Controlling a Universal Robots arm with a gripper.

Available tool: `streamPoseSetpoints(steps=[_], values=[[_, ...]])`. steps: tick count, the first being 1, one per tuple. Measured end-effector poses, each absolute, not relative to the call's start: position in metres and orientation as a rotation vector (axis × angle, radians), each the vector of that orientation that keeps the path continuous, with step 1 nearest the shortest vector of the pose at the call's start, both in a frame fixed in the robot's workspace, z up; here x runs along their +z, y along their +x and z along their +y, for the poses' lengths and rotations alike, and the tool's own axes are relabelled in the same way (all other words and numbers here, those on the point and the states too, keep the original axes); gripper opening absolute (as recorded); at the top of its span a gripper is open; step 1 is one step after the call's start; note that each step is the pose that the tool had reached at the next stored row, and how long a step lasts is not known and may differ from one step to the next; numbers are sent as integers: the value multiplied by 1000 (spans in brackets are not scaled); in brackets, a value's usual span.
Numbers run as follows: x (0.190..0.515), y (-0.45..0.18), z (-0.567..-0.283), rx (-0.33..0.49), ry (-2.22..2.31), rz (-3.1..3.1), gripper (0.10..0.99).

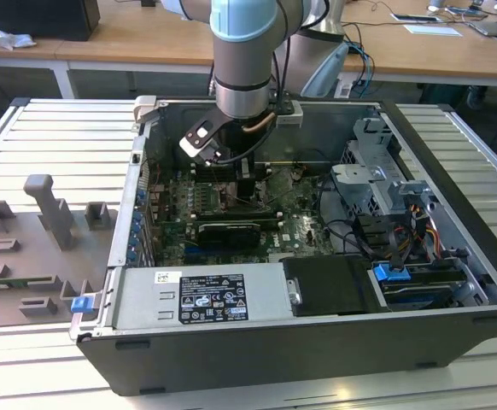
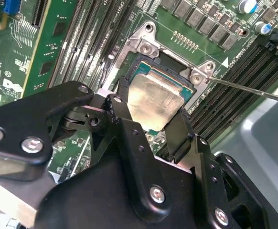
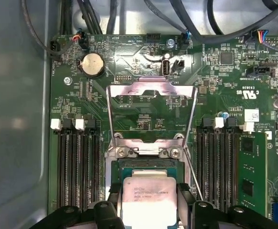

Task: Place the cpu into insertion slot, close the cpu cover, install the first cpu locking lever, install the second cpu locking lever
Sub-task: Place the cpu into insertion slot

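Step one is in hand: the black gripper, jaws clamped on opposite edges of the small, flat, silvery-topped square cpu, holds it at the dark-centred, metal-framed insertion slot; whether it is seated cannot be told. The thin silvery windowed cpu cover stands hinged open, and seating likely calls for the chip to sit square to the frame. The grey arm reaches straight down into the open computer case.

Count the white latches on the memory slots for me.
4 white latches in the first wrist view: two on the slots nearest the case wall, two on the slots beside the green memory module. Others may hide behind the gripper.
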State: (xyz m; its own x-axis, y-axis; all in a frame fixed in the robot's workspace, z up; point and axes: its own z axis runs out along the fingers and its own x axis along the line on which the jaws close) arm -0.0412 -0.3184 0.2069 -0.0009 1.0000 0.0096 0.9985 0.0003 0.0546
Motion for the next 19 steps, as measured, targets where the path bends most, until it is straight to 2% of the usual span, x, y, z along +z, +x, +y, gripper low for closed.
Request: streamPoseSetpoints(steps=[10, 11, 12, 16, 18, 19], values=[[199, -40, -318, 69, 2199, 2196, 545], [199, -40, -318, 69, 2199, 2196, 557], [199, -40, -318, 69, 2199, 2196, 620], [201, -40, -318, 69, 2199, 2196, 620], [208, -40, -318, 69, 2199, 2196, 604], [209, -40, -318, 69, 2199, 2196, 537]])
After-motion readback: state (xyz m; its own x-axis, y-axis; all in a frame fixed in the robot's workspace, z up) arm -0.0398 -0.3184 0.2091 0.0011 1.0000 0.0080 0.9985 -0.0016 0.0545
